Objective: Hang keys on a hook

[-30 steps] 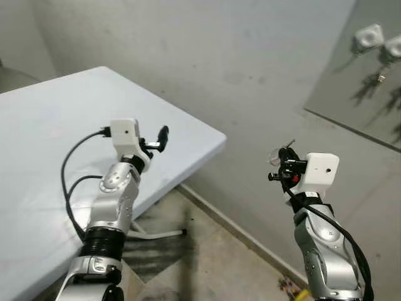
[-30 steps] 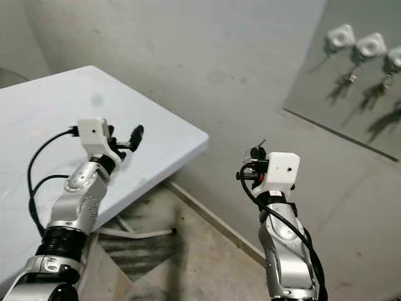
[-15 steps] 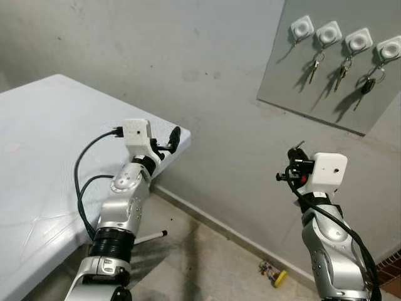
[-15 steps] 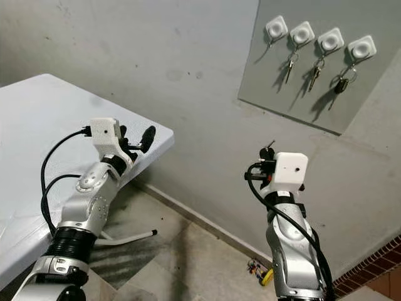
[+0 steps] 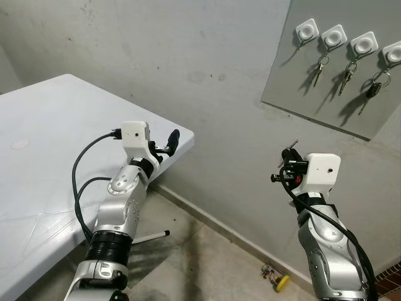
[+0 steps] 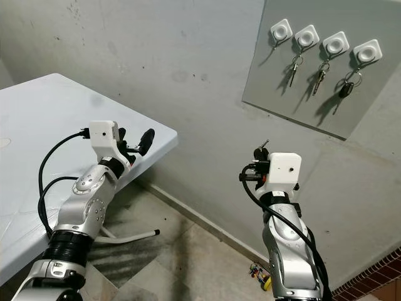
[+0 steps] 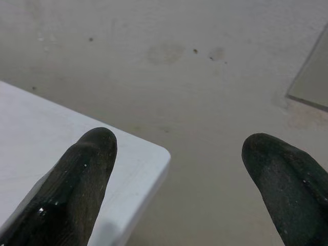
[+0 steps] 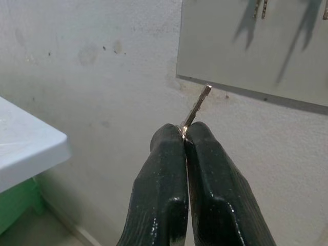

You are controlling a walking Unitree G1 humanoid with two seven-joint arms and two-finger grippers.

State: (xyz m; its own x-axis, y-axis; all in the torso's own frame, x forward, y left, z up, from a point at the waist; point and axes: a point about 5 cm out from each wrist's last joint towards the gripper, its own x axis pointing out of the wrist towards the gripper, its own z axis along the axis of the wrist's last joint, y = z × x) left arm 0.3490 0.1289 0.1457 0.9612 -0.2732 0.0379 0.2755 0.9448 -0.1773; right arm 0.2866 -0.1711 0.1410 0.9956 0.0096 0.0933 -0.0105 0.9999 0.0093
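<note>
My right gripper [image 5: 287, 155] is raised in front of the grey wall and is shut on a small metal key [image 8: 198, 104], whose blade sticks out past the fingertips [image 8: 171, 134]. Up and to the right, a grey board [image 5: 326, 94] on the wall carries several white hooks [image 5: 306, 28]. Keys [image 5: 318, 66] hang from three of them, and the leftmost hook looks bare. The board is well above and beyond the held key. My left gripper [image 5: 170, 139] is open with nothing in it, over the corner of the white table [image 5: 56, 132].
The white table fills the left side, with its corner [image 7: 154, 154] close to the wall. A small yellow object [image 5: 276, 274] lies on the floor by the baseboard. Bare tiled floor lies between the table and the wall.
The camera has swung to the right, bringing the hook board into view, then settled back slightly. Both arms hold the same pose, and the right gripper still clamps the key.
</note>
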